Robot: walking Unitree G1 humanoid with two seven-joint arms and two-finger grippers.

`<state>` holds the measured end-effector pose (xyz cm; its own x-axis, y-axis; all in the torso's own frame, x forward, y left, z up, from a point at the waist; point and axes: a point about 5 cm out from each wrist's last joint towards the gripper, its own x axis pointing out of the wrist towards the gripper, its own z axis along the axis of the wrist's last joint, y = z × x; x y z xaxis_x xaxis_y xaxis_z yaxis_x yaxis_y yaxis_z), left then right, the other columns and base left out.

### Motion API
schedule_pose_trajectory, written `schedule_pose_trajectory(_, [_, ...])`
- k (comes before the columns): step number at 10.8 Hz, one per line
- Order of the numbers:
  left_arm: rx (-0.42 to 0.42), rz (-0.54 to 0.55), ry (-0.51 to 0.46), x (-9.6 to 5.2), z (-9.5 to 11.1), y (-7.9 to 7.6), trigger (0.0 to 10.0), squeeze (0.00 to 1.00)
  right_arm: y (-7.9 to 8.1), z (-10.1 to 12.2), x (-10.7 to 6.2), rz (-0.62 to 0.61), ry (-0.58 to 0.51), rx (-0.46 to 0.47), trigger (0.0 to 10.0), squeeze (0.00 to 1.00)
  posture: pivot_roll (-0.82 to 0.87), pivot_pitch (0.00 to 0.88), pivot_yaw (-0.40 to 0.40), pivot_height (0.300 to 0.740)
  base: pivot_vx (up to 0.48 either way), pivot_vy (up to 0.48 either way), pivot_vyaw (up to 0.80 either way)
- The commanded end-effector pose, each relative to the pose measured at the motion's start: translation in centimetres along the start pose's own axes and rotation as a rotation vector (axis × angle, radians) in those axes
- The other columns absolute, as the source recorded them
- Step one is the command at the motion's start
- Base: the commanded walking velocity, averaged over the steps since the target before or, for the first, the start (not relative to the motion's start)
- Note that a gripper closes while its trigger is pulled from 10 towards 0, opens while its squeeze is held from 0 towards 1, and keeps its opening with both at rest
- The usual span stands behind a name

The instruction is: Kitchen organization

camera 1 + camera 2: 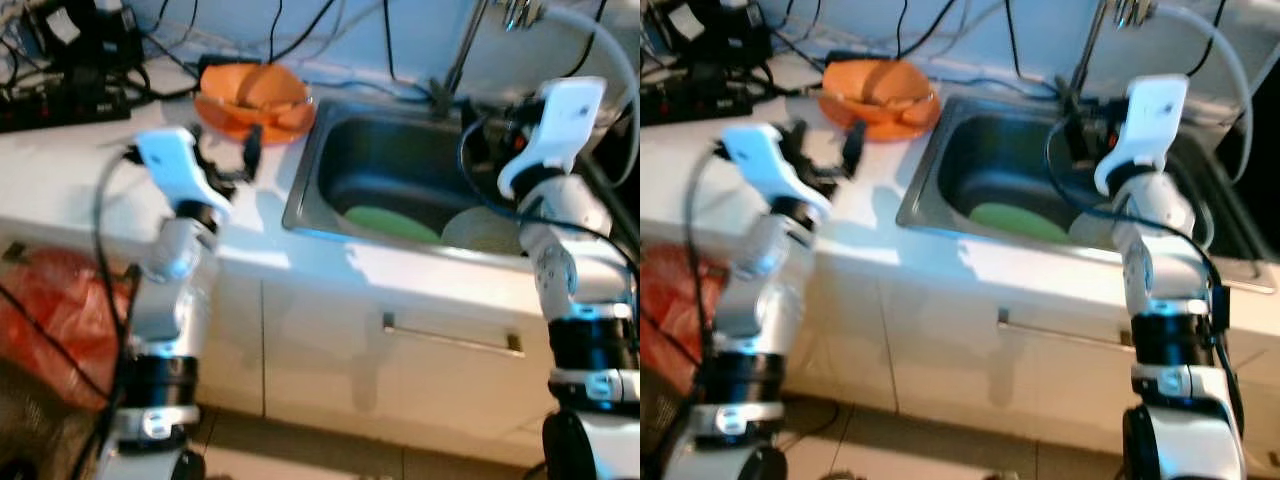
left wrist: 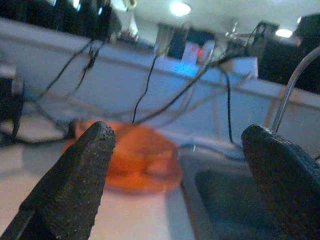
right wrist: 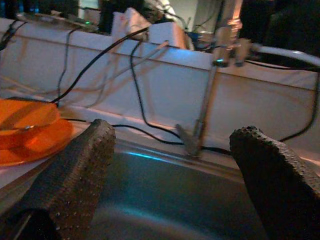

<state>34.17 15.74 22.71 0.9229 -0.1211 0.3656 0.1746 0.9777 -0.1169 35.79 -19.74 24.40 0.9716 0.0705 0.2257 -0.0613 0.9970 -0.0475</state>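
Note:
An orange bowl stack (image 1: pixel 255 100) sits on the white counter (image 1: pixel 70 190) just left of the steel sink (image 1: pixel 330 140). In the sink lie a green plate (image 1: pixel 390 222) and a white dish (image 1: pixel 480 232). My left gripper (image 1: pixel 232 160) hovers open over the counter a short way in front of the orange bowls (image 2: pixel 135 160), holding nothing. My right gripper (image 1: pixel 1085 125) is open above the sink's right side, pointing toward the faucet (image 3: pixel 210 100), with the basin (image 3: pixel 165 190) below it.
Black cables and a power strip (image 1: pixel 60 105) crowd the counter's back left. A red bag (image 1: pixel 50 320) lies on the floor at the left. White cabinet doors with a metal handle (image 1: pixel 450 340) stand below the sink.

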Motion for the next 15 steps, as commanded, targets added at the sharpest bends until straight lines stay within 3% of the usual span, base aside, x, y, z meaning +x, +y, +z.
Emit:
schedule_pose_trajectory(1, [-0.006, -0.030, -0.038, 0.5, 1.3, -0.5, 10.0, 0.00, -0.6, 0.1, -0.5, -0.037, 0.000, 0.026, 10.0, 0.00, 0.09, 0.000, -0.060, 0.740, 0.472, 0.000, 0.00])
schedule_pose_trajectory(2, [-0.015, 0.011, -0.042, 0.7, 2.3, 0.2, 10.0, 0.00, -0.2, 0.5, -0.5, -0.012, 0.000, 0.050, 10.0, 0.00, 0.09, 0.000, -0.071, 0.740, 0.458, 0.000, 0.00])
schedule_pose_trajectory(3, [0.035, 0.053, -0.067, 0.5, 2.8, 1.3, 10.0, 0.00, 0.0, 0.0, -0.2, 0.013, 0.005, 0.037, 10.0, 0.00, 0.11, 0.000, -0.076, 0.740, 0.442, 0.000, 0.00])
schedule_pose_trajectory(4, [0.009, 0.109, -0.052, 0.4, 2.8, 2.1, 10.0, 0.00, 0.2, -0.3, 0.0, -0.010, 0.026, 0.106, 10.0, 0.00, 0.11, 0.000, -0.076, 0.740, 0.442, 0.000, 0.00])
schedule_pose_trajectory(5, [0.038, 0.062, -0.100, 0.7, 4.1, 1.9, 10.0, 0.00, 1.3, 0.2, 0.1, 0.013, -0.004, 0.050, 10.0, 0.00, 0.12, 0.000, -0.060, 0.740, 0.439, 0.000, 0.00])
schedule_pose_trajectory(6, [0.047, 0.044, -0.095, 1.1, 4.3, 1.7, 10.0, 0.00, 1.7, -0.3, 0.3, 0.020, 0.011, 0.047, 10.0, 0.00, 0.12, 0.000, -0.007, 0.740, 0.000, 0.000, 0.00])
schedule_pose_trajectory(7, [0.064, 0.024, -0.099, 1.1, 4.4, 1.4, 10.0, 0.00, 1.8, -0.4, 0.2, 0.015, 0.007, 0.080, 10.0, 0.00, 0.12, 0.000, -0.007, 0.740, 0.000, 0.000, 0.00])
schedule_pose_trajectory(8, [0.035, 0.043, -0.057, 1.0, 3.4, 1.3, 10.0, 0.00, 1.4, -0.9, -0.4, -0.018, 0.006, 0.110, 10.0, 0.00, 0.11, 0.000, 0.019, 0.740, 0.000, 0.000, 0.00])
schedule_pose_trajectory(10, [0.045, 0.024, -0.010, 0.9, 2.1, 1.9, 10.0, 0.00, 2.0, -1.9, -1.3, -0.042, 0.020, 0.080, 10.0, 0.00, 0.07, 0.000, 0.018, 0.740, 0.000, 0.000, 0.00])
schedule_pose_trajectory(12, [0.054, 0.013, 0.103, -0.1, -0.2, 3.0, 10.0, 0.00, 1.5, -1.9, -2.1, -0.039, -0.003, 0.120, 10.0, 0.00, 0.07, 0.000, 0.025, 0.740, 0.000, 0.000, 0.00])
schedule_pose_trajectory(13, [0.082, -0.011, 0.148, -0.4, -1.0, 3.3, 10.0, 0.00, 1.0, -2.2, -2.2, -0.047, 0.010, 0.053, 10.0, 0.00, 0.08, 0.000, 0.027, 0.740, 0.000, 0.000, 0.00])
schedule_pose_trajectory(15, [0.068, 0.004, 0.163, -0.7, -1.3, 3.8, 10.0, 0.00, 0.8, -2.9, -2.5, -0.050, 0.038, 0.034, 10.0, 0.00, 0.10, 0.000, 0.029, 0.740, 0.000, 0.000, 0.00])
